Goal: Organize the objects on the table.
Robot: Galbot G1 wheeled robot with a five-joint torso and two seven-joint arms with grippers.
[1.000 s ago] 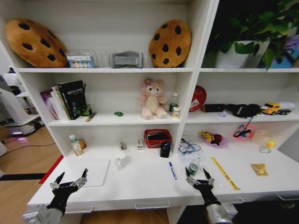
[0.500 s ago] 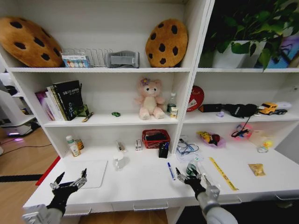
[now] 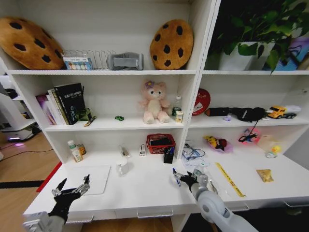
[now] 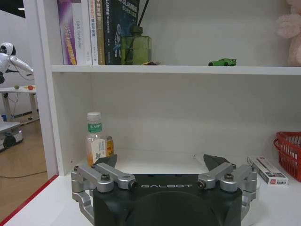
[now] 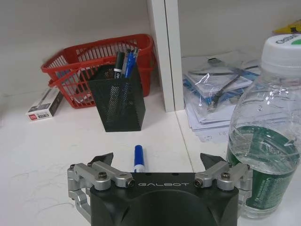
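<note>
My right gripper [image 3: 181,177] is over the blue pen [image 5: 138,157] on the desk [image 3: 145,186], jaws wide, holding nothing; pen lies between them, near the pen cup [image 5: 117,97]. Left gripper [image 3: 72,186] open, empty, at the desk's front-left edge.

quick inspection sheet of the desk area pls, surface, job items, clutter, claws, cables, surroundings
surface: white desk, mostly bare in the middle
job's things: blue pen lying flat between the open fingers of the right claw; flat white board near the left claw; green toy car up on the shelf
clutter: water bottle beside the right claw, black mesh pen cup, red basket, yellow ruler
grippers: both claws open; the left hovers over the desk's front left corner
cables: one in a clear plastic bag on the desk
surroundings: white shelving with books, pink plush bear, cookie cushions
</note>
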